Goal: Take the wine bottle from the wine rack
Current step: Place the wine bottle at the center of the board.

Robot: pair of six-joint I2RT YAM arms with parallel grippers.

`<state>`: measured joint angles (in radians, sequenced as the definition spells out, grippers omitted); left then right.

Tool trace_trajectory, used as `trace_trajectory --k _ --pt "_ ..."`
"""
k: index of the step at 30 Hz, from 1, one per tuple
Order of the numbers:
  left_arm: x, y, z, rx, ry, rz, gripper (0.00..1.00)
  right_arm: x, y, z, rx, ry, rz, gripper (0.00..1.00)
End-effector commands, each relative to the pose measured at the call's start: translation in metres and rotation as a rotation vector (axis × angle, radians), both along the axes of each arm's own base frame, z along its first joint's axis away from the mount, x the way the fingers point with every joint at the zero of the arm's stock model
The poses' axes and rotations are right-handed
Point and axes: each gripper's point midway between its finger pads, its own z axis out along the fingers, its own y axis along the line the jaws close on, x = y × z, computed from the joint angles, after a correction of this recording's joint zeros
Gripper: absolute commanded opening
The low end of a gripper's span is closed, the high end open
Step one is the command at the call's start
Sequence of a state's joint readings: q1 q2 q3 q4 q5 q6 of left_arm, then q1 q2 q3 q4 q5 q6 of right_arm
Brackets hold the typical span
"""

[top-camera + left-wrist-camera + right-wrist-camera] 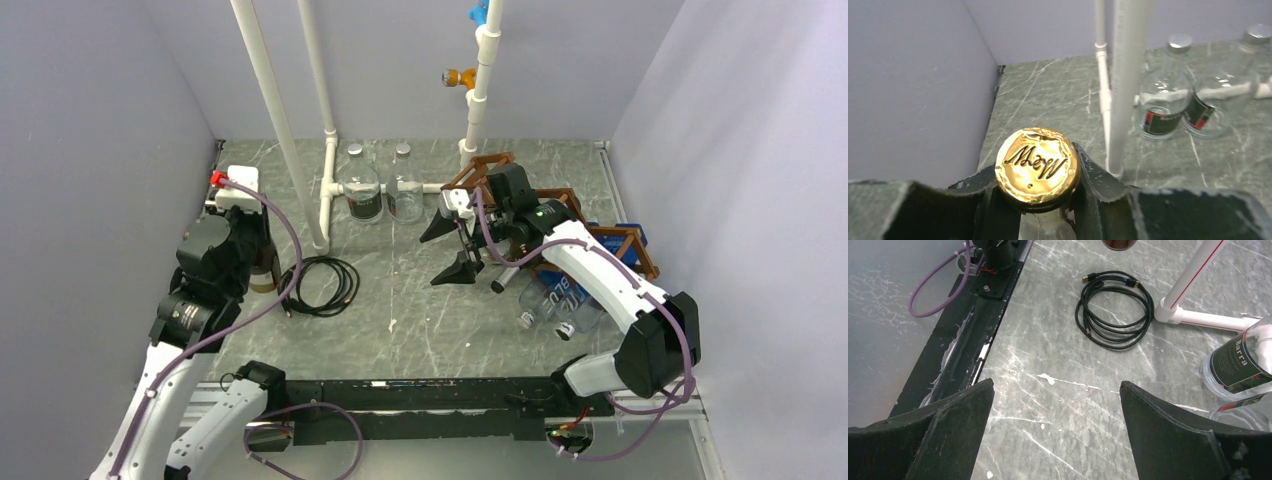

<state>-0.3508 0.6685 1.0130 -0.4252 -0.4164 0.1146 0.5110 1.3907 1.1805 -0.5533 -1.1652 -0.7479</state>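
Gold-capped bottle (1037,165) sits clenched in left gripper (1038,192) at left of table (420,320), well apart from rack (487,165). Keep it upright; set down flat before letting go. Gaping right gripper (448,250) holds nothing.

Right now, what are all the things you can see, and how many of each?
wine rack: one, reddish-brown, back right.
pipes: several, white, rear.
gold-capped bottle: one, brown inside, gripped at the far left.
clear silver-capped bottles: two, standing at the back by the pipes.
lying bottles: at least two, clear, one blue-labelled, beside the wine rack.
cable: one, black, coiled, left of centre.
table: one, grey-green marbled.
left gripper: one, black, shut on the gold-capped bottle.
right gripper: one, black, open, before the rack.
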Motion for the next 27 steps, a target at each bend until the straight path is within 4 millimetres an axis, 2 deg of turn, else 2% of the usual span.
trace_trajectory --k 1,10,18,27 --pt "-0.007 0.028 0.114 -0.1 -0.415 0.096 0.0 -0.007 0.0 0.017 0.064 -0.04 0.036 0.99" --pt "0.029 0.057 0.109 -0.206 -0.467 0.143 0.0 -0.009 0.0 0.018 0.073 -0.039 0.039 0.99" --pt "0.057 0.082 0.106 -0.166 -0.557 0.169 0.0 -0.011 -0.001 0.017 0.076 -0.037 0.043 0.99" --pt "0.084 0.092 0.118 -0.152 -0.607 0.138 0.0 -0.01 0.0 0.013 0.072 -0.029 0.046 0.99"
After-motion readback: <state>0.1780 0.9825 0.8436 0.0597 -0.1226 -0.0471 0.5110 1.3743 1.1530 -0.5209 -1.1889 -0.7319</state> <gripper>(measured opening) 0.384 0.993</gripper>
